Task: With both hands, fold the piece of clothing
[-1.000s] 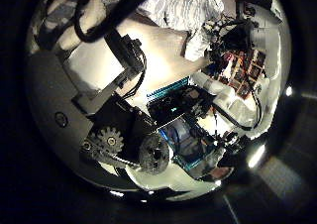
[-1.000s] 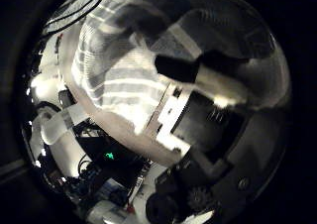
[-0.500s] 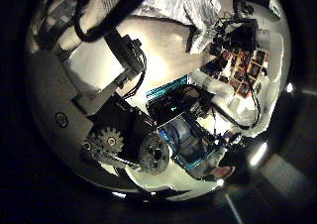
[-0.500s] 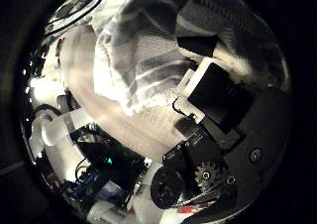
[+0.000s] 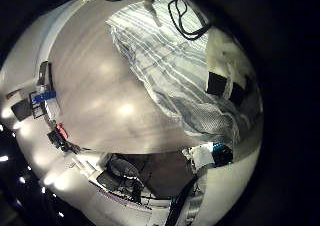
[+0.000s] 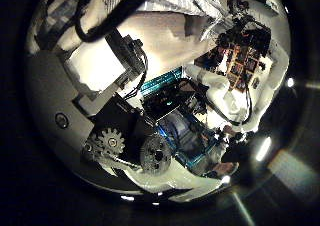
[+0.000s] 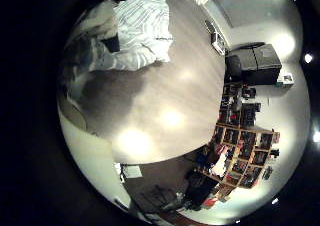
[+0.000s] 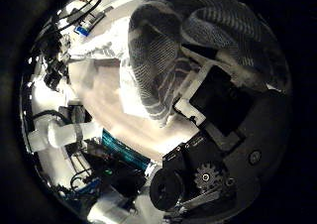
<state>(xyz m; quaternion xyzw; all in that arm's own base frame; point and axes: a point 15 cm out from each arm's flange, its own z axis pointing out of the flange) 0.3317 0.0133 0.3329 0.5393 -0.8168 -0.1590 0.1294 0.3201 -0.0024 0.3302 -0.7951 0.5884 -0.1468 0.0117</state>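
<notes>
Right hand clenched striped shirt, bunched cloth lifted over table. Left hand: fingers' state couldn't tell.

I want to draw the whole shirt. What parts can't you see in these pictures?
- The striped shirt: its far end is cut off by the edge of the left little finger side view.
- In the right thumb side view, the right hand covers part of the shirt bunched over it.
- In the right little finger side view, the fingers hide part of the lifted shirt.
- Sleeves and collar: cannot tell.
</notes>
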